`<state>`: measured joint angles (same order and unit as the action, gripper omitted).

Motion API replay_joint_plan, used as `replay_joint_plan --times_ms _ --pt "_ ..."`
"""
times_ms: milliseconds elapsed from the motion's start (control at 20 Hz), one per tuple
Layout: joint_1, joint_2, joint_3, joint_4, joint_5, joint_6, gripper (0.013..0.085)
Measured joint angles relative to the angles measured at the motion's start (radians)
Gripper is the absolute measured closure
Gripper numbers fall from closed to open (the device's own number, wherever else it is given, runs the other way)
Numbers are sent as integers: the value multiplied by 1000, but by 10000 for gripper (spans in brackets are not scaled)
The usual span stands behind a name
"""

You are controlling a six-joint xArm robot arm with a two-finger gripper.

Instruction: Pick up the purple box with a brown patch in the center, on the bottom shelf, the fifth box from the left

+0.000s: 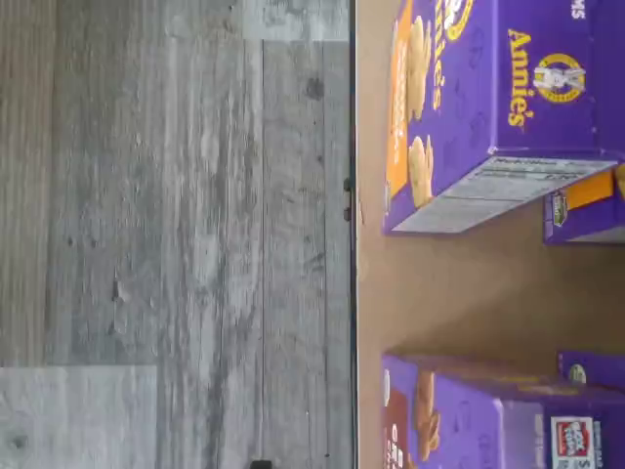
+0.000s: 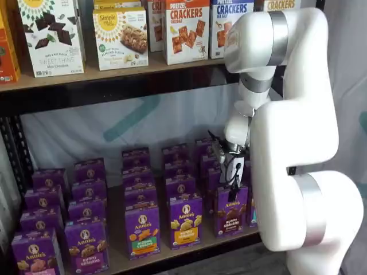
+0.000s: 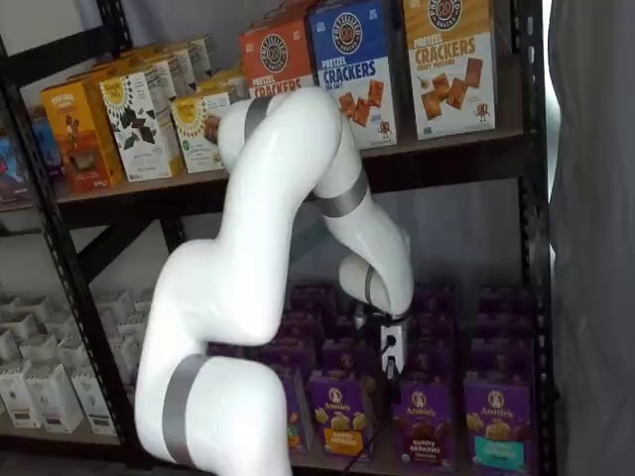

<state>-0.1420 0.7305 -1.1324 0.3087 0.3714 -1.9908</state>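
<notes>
Wrist view: turned on its side. Grey plank floor (image 1: 176, 234) on one half, tan board of the shelf (image 1: 469, 293) on the other, with a dark rail along its front edge. Two purple cartons at that edge with a bare strip of board between them: one with an orange band (image 1: 488, 98), one with a darker patch on its face (image 1: 469, 415). Possibly the wanted one, but not certain from here. No fingers in sight.

In a shelf view: the purple box (image 2: 231, 209) upright at the shelf's front edge, near the front corner beside the arm's bulky white links. A clear gap from the yellow-banded carton (image 2: 184, 220) on one side. End effector (image 2: 234, 182) lowered close beside the box, pointing down. Fingers dark against dark cartons; apart or together, impossible to tell. Nothing held.

In a shelf view: same box (image 3: 420, 421) in the front row, brown cookies and white lettering facing out, teal-banded carton (image 3: 494, 421) close beside it. End effector (image 3: 391, 375) at the gap toward the yellow-banded neighbour. Arm folded hard: elbow high, forearm sloping down under the upper tier, wrist vertical.

Handling, as a judgement: thin cardboard, light, smooth printed faces, easily dented. Best taken across the two broad faces near the top, with a moderate squeeze. Little room beside the neighbours, so risk of nudging them.
</notes>
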Motion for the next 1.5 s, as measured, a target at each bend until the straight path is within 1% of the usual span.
replay_joint_plan --times_ms 150,300,400,550,700,950,1000,1100,1250,1350,1400,1450,1500 --pt "-12 62 -92 -17 43 8 130" --pt "-19 114 -160 -15 48 2 130" --pt "-22 139 -190 -27 48 9 130" --pt "-29 174 -232 -85 52 55 130" --pt "-34 208 -264 -175 52 129 130" --pt "-37 249 -288 -264 29 205 130" --pt "-38 255 -292 -275 27 214 130" --pt "-38 268 -299 -282 27 220 130" --pt "-38 276 -302 -264 25 205 130" --pt "-38 278 -303 -258 26 199 210" --pt "-38 278 -302 -252 24 193 210" --pt "-38 279 -301 -250 23 191 250" --pt "-38 279 -301 -250 23 191 250"
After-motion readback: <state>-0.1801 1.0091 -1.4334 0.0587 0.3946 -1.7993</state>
